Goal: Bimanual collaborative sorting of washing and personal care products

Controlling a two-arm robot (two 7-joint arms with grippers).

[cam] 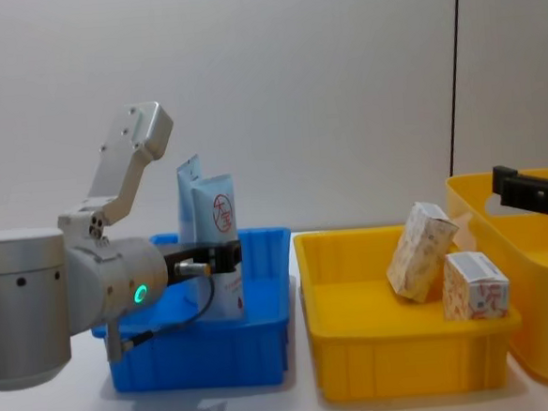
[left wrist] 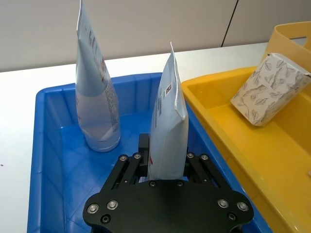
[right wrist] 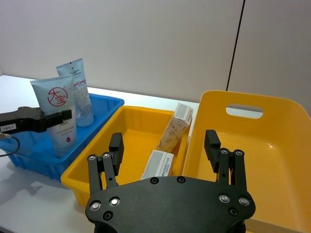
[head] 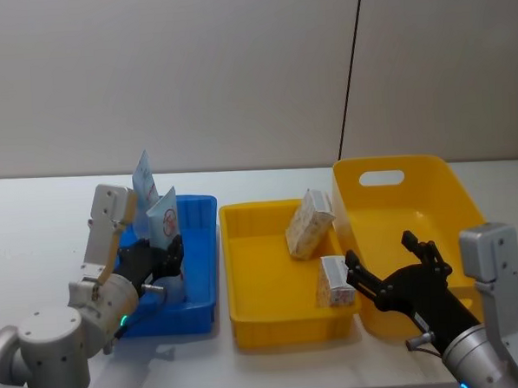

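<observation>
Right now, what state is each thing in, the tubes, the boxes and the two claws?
Near tube: upright in the blue bin, gripped.
Far tube: upright, free.
Back box: tilted, leaning.
Front box: standing in the yellow bin.
Left gripper: shut on near tube.
Right gripper: open, holding nothing.

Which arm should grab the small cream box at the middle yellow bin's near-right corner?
Right. The right gripper hovers open close beside that small cream box, while the left gripper is shut on a light-blue tube inside the blue bin.
</observation>
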